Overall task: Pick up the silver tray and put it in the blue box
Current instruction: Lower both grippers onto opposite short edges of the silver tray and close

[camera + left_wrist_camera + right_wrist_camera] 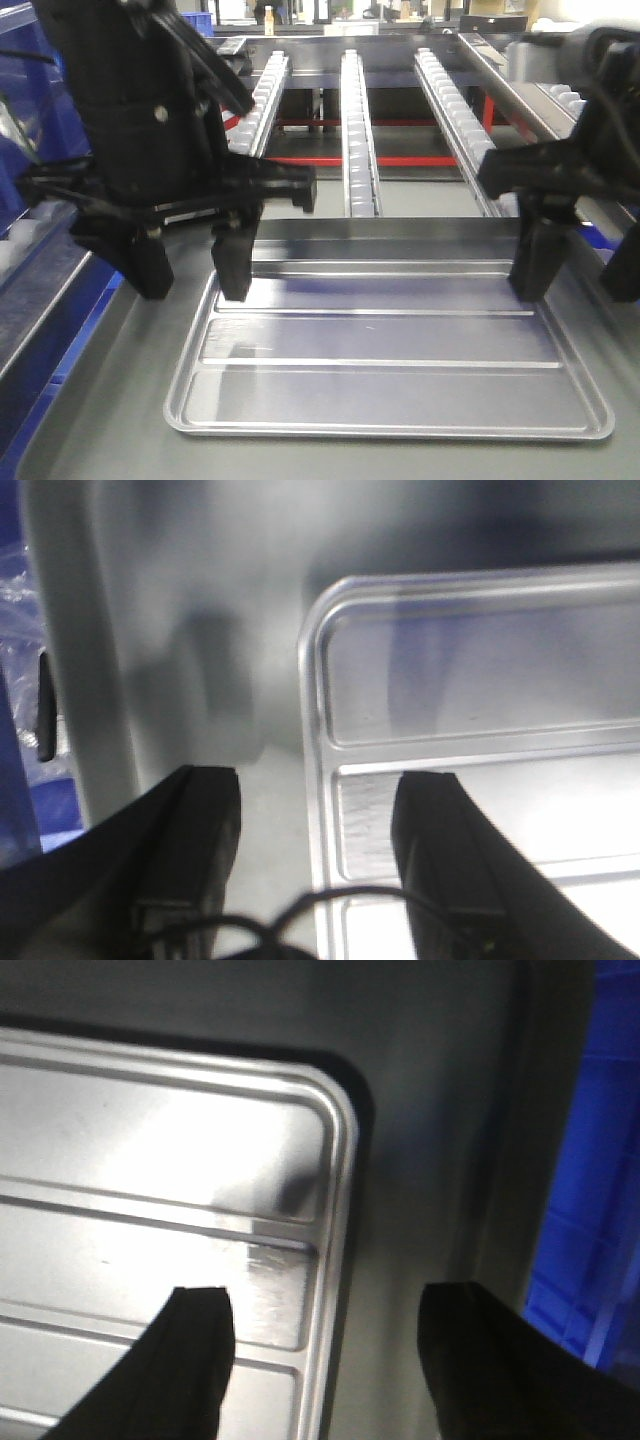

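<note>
Grey table [120, 420] nearest the base, with the silver tray [390, 370] lying flat on it, floor up, nothing in it. Its long axis runs side to side across the robot, so one short end falls to each arm. Two ridges cross the floor along that same axis. Further back, toward the tray's far corners, both arms are down low. Left gripper [190, 280] is wide open and holding nothing; the left wrist view shows the tray's left rim between its fingers, one over the tray floor, one over bare table. Right gripper [580, 275] is also wide open and empty, straddling the right rim the same way. Cannot tell if any fingertip touches metal. Neither arm is nearer, each sits at its own end. Judgement: the next move is a drop and close on both rims together. Ribbed blue plastic past the table's right edge is likely the blue box [590, 1230], not certain. Roller rails [358, 130] lie beyond
</note>
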